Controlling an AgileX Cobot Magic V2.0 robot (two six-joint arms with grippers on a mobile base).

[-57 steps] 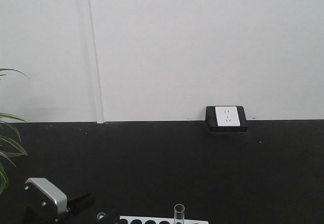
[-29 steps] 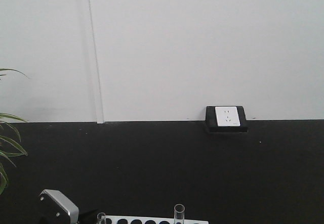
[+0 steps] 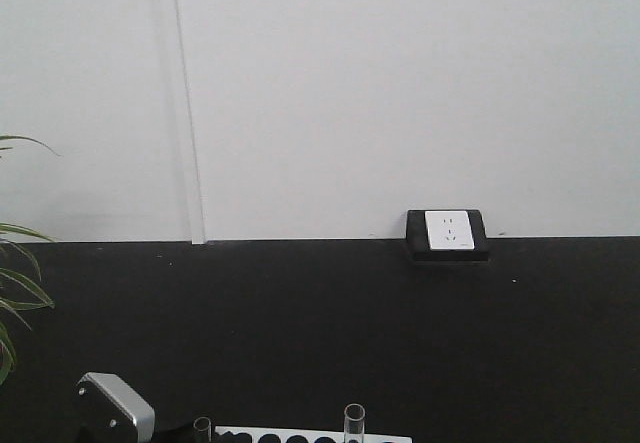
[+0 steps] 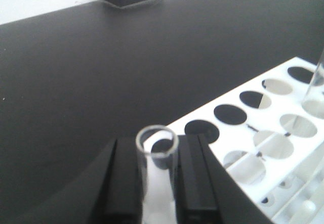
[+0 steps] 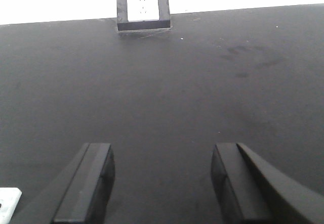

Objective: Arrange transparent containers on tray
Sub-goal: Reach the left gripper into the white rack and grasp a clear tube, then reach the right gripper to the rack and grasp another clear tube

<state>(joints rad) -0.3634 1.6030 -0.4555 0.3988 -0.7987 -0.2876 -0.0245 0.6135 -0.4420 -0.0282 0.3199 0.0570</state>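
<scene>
White wall (image 3: 400, 83) behind black tabletop (image 3: 350, 323); socket box (image 3: 448, 233) at its edge.

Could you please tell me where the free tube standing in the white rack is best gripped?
I'd grip the tube on its bare upper part under the rim, coming from above: it stands upright in the rack, and only that part clears the holes.

The setting looks like a laboratory workbench. A white plastic rack with rows of round holes (image 4: 228, 138) holds slender clear glass test tubes (image 3: 353, 421) upright on a matte black tabletop (image 3: 320, 333). Behind the bench rises a plain white wall (image 3: 400, 93), and at its foot sits a white power socket in a black housing (image 3: 448, 231). Green plant leaves (image 3: 15, 293) show at the left edge.
</scene>
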